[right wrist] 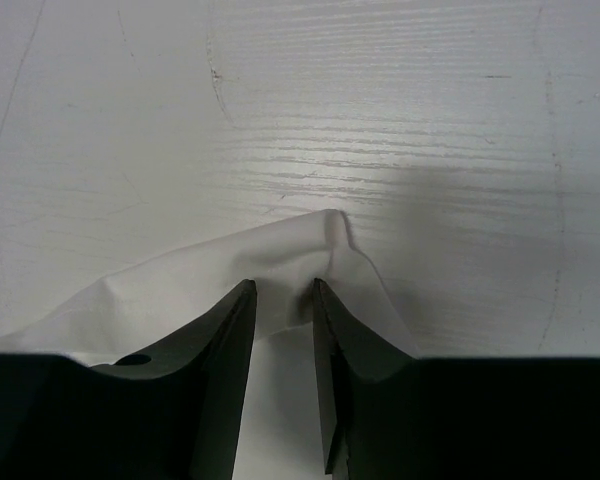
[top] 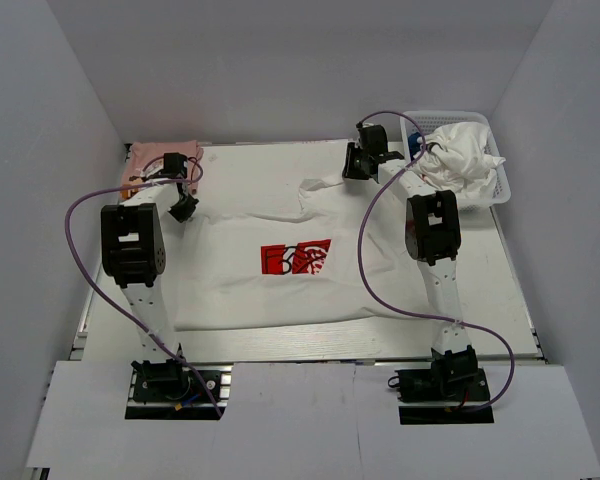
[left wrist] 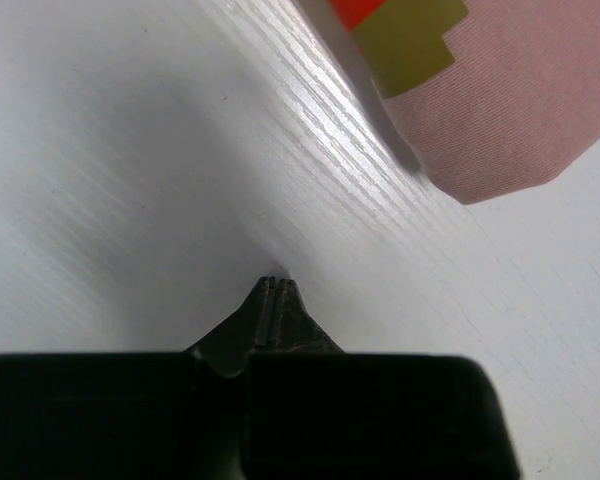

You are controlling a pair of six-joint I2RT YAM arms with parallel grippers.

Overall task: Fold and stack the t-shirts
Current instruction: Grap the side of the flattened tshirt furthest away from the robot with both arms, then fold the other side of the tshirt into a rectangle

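Observation:
The white t-shirt (top: 280, 265) with a red square print lies spread flat on the table, print up. My left gripper (top: 183, 208) is at the shirt's far left edge. In the left wrist view its jaws (left wrist: 273, 283) are closed over the bare white table. My right gripper (top: 358, 165) is at the shirt's far right corner. In the right wrist view (right wrist: 280, 285) its jaws stand slightly apart, straddling a raised corner of the white fabric (right wrist: 280, 250). The pink t-shirt (top: 158, 157) lies folded at the back left, just beyond my left gripper (left wrist: 500, 110).
A white mesh basket (top: 480, 195) stands at the back right, holding crumpled white cloth (top: 460, 150), close to my right arm. White walls enclose the table on three sides. Purple cables loop off both arms.

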